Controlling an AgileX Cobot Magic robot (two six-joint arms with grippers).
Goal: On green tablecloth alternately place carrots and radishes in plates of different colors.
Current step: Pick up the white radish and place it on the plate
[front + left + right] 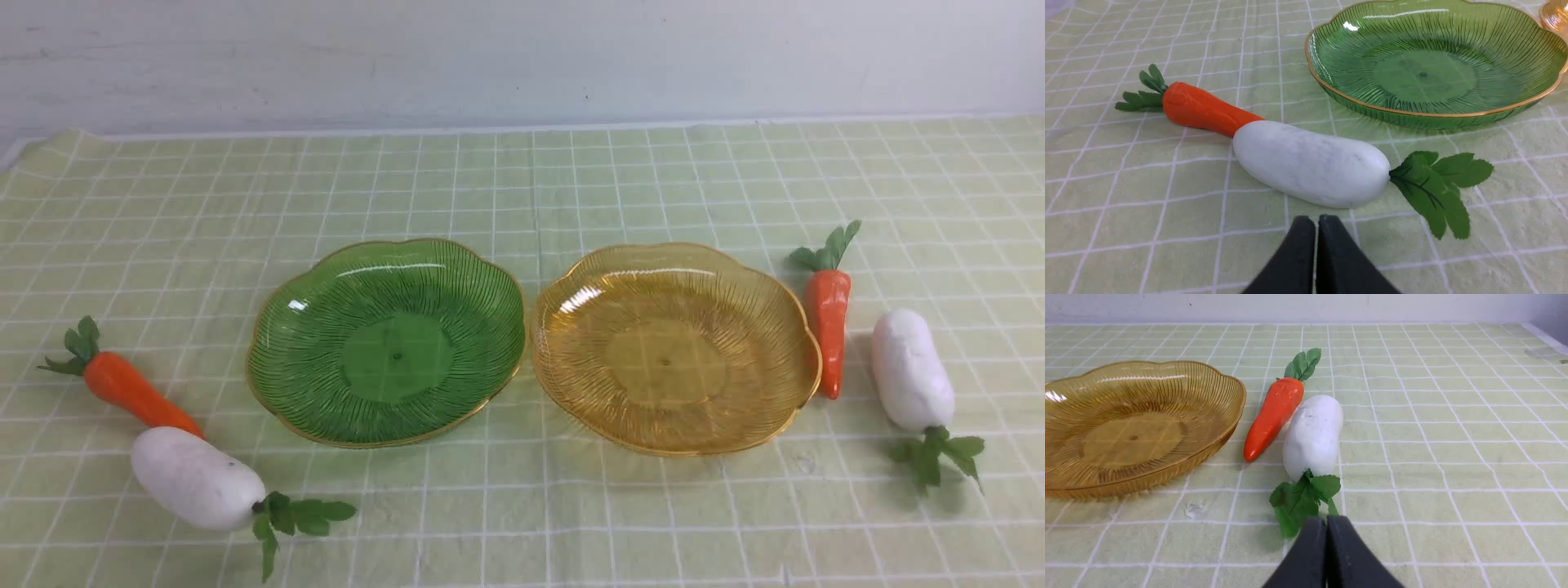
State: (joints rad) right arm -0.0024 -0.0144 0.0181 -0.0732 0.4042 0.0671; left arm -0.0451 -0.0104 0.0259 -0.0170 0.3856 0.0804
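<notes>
Green tablecloth (pixel 522 523) bears our empty green plate (pixel 397 359); from its centre, the left carrot (pixel 139 392) lies at nine o'clock. Both the left claw (pixel 1316 222) and right claw (pixel 1327 522) are pressed together; we should spread wide, then grip mid-body.

So there's a green plate (pixel 397 359) and a yellow one (pixel 665 359) sitting side by side on a pale green checked tablecloth (pixel 522 523), both with gold rims. Left of the green plate, an orange carrot (pixel 135 390) has its tip right up against a chunky white radish (pixel 197 478). Over on the right, the other carrot (pixel 829 327) lies beside the yellow plate, with another white radish (pixel 910 369) just past it.
</notes>
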